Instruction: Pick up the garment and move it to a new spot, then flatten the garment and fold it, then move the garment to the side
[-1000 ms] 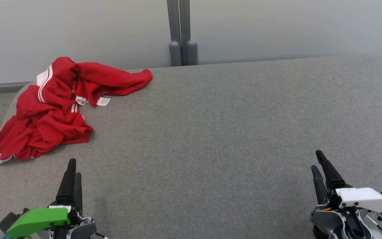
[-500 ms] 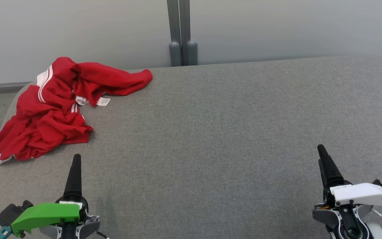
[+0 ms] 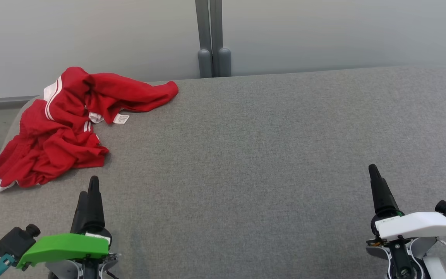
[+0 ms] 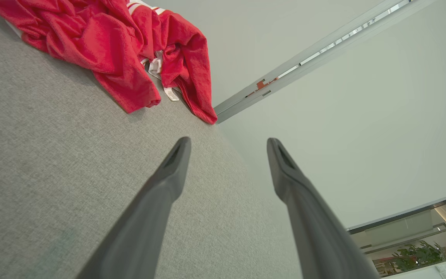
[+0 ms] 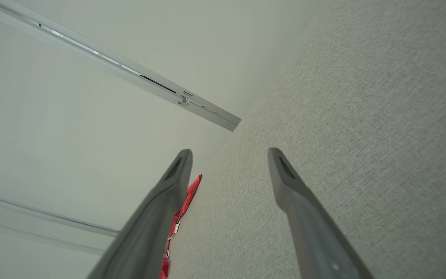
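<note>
Red garment [image 3: 64, 128] lies crumpled at the far left of the grey worktop [image 3: 246, 155], its heap running near-left to far-right. Left tool [image 3: 88, 186], fingers apart and empty, sits just short of it, much nearer than the right tool [image 3: 374, 172], also apart.

Grey cloth-covered table [image 3: 269, 155] is stretching wide and flat, its far left corner rounded. A red garment [image 3: 64, 128] with white stripes is lying crumpled in a heap at that corner, its near hem reaching the left edge, one end pointing toward the middle. Its small white label [image 3: 121, 118] is resting on the grey cloth.
</note>
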